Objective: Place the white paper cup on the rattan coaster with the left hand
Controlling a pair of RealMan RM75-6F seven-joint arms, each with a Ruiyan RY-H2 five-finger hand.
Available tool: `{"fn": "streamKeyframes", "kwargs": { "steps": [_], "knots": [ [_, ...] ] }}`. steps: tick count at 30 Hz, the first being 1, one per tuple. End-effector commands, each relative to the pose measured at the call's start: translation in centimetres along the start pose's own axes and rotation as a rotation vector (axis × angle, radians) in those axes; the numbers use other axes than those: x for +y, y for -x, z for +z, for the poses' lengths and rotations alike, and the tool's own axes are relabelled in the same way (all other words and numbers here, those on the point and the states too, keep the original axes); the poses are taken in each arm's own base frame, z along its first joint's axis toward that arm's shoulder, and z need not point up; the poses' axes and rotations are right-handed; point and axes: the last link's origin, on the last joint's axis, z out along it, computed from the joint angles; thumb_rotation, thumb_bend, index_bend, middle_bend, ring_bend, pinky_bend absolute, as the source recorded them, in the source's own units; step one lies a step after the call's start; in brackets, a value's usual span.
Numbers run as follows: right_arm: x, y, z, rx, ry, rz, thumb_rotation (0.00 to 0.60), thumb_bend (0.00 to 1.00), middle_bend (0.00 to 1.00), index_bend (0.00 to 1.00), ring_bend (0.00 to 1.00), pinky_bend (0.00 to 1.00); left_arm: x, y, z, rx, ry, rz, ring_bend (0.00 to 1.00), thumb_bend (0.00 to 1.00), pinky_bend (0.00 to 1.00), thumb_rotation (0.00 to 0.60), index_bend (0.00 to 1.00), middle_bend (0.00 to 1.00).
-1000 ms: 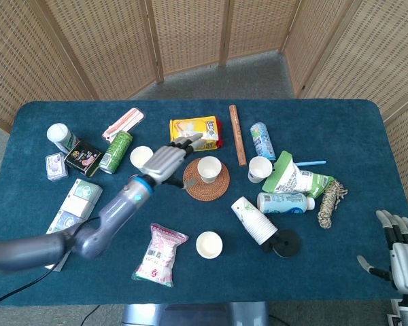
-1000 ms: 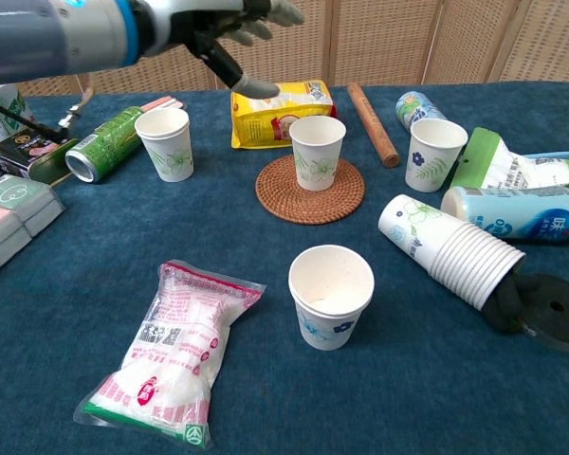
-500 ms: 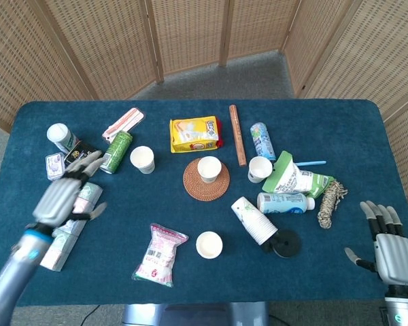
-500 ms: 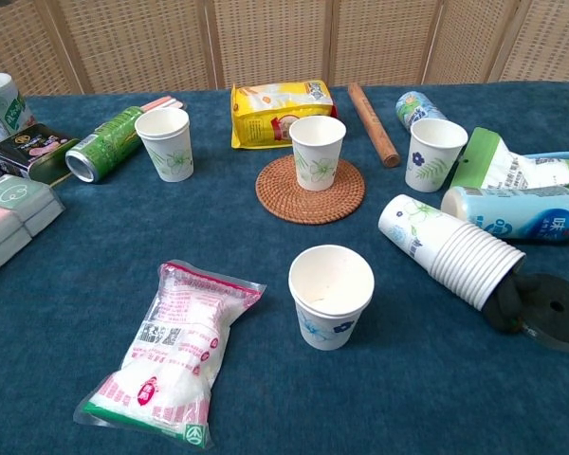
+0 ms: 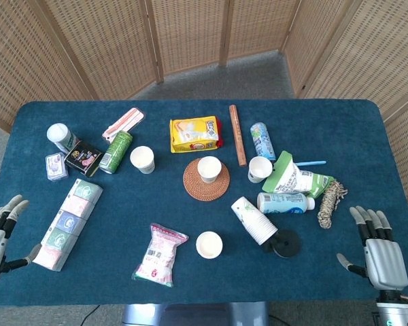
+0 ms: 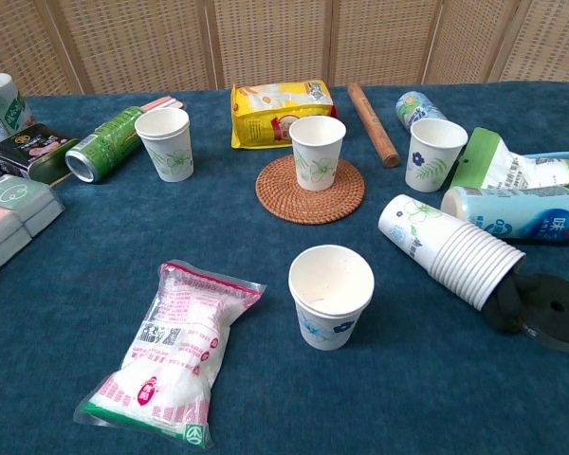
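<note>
At mid-table a white paper cup with a green leaf print stands upright on the rattan coaster, set a little toward the coaster's far edge, so the placement looks done. Left hand sits off the near-left table edge, empty, fingers spread apart, well clear of the cup; likely parked there because nothing is left to carry. Right hand likewise at the near-right edge, holding nothing, fingers straight and apart, palm down. Other cups are plain distractors: one with a green print to the left by the green can, which lies on its side; one right of the coaster; one with a blue print nearer the camera; and a nested cup stack lying on its side against a black disc, which seems to keep it from rolling. Yellow snack bag lies flat just beyond the coaster, lettering too small to read. Blue-white bottle on its side shows a Chinese character, rest illegible. Clear pouch of white contents near left has red print and a green band, not readable. Dark tin far left bears pink artwork, wording unclear. Wooden stick lies just right of the bag
</note>
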Motion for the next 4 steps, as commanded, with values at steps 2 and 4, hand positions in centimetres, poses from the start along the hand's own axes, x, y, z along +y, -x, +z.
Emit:
{"fn": "streamKeyframes", "kwargs": {
  "steps": [2, 4],
  "knots": [
    [-0.07, -0.07, -0.06, 0.002, -0.006, -0.002, 0.600, 0.22, 0.00, 0.00, 0.00, 0.00, 0.28, 0.02, -0.02, 0.009, 0.016, 0.003, 0.00, 0.37, 0.00, 0.554, 0.00, 0.00],
    [-0.10, -0.01, -0.13, -0.003, -0.009, -0.004, 0.600, 0.22, 0.00, 0.00, 0.00, 0.00, 0.37, 0.20, 0.10, 0.004, 0.019, 0.001, 0.00, 0.37, 0.00, 0.556, 0.00, 0.00]
  ]
}}
